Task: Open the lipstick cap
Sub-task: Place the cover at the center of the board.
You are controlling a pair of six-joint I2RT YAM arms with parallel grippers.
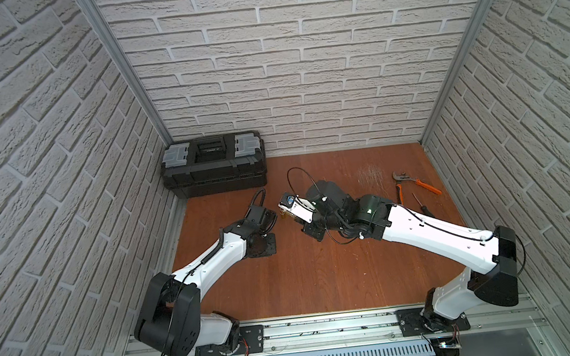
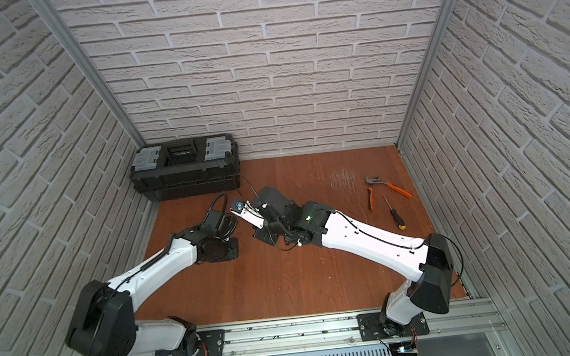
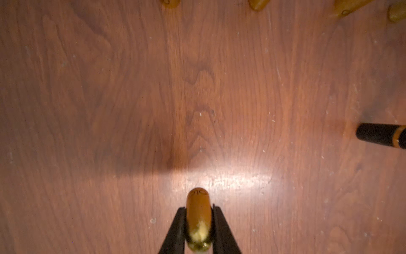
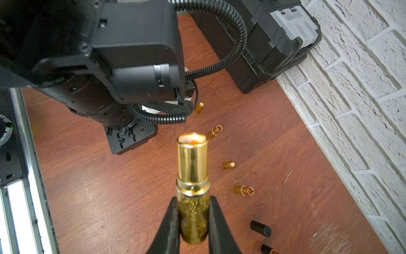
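In the left wrist view my left gripper is shut on the amber-gold lipstick cap, whose rounded end points down close to the wooden table. The right wrist view shows my right gripper shut on the glittery gold base of the lipstick. Its shiny tube is bare, and orange stick shows in the open end. The cap is off the lipstick and apart from it. In a top view the gold lipstick peeks out between the two wrists, which hide both sets of fingers.
Several other lipsticks and caps lie along the table: an amber cap, an open lipstick and a black cap. A black toolbox stands at the back left. Pliers and a screwdriver lie at the right.
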